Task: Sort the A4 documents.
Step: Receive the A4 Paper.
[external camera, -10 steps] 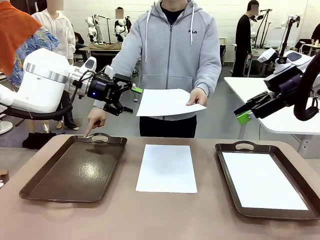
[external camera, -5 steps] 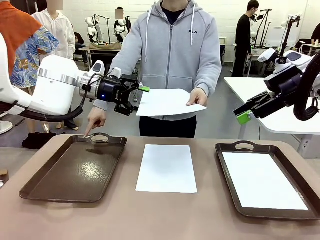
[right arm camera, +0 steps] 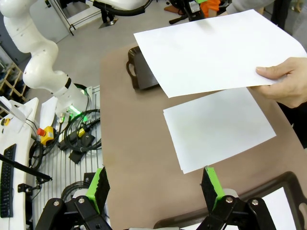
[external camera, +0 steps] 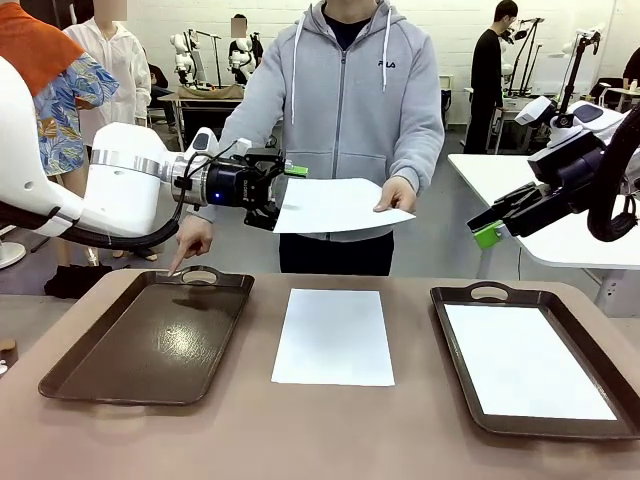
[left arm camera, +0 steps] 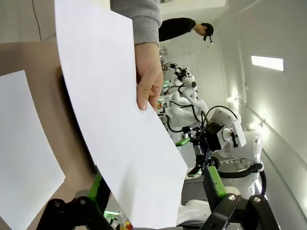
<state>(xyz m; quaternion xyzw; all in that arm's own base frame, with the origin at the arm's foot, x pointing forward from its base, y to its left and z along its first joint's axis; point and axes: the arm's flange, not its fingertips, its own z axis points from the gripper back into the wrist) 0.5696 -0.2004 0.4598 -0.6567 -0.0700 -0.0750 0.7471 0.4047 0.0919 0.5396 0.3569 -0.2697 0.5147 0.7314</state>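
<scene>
1. A4 documents [external camera: 334, 336]: three white sheets are in view, in three places.
2. Held sheet [external camera: 335, 205]: a person at the far side of the table [external camera: 300, 430] holds it out flat above the far edge. The person's holding hand [external camera: 397, 193] pinches its edge, thumb on top.
3. Centre sheet [right arm camera: 218, 134]: it lies flat on the bare tabletop between the two trays, touching neither.
4. Tray sheet [external camera: 525, 360]: it lies flat inside the right tray [external camera: 450, 340], a dark brown tray with a handle cut-out at its far end.
5. Left tray [external camera: 150, 340]: dark brown and glossy, with the same kind of handle cut-out. The person's pointing hand [external camera: 192, 240] aims an index finger down at that handle.
6. Left gripper [external camera: 280, 195]: it is level with the held sheet, on the side opposite the holding hand. The jaws stand wide apart. In the left wrist view a corner of the sheet reaches in between the two fingers. Whether a green pad touches the paper cannot be determined.
7. Right gripper [external camera: 490, 232]: it is raised high above the table, short of the far end of the right tray, well apart from every sheet. The jaws stand wide apart, with nothing between them.
</scene>
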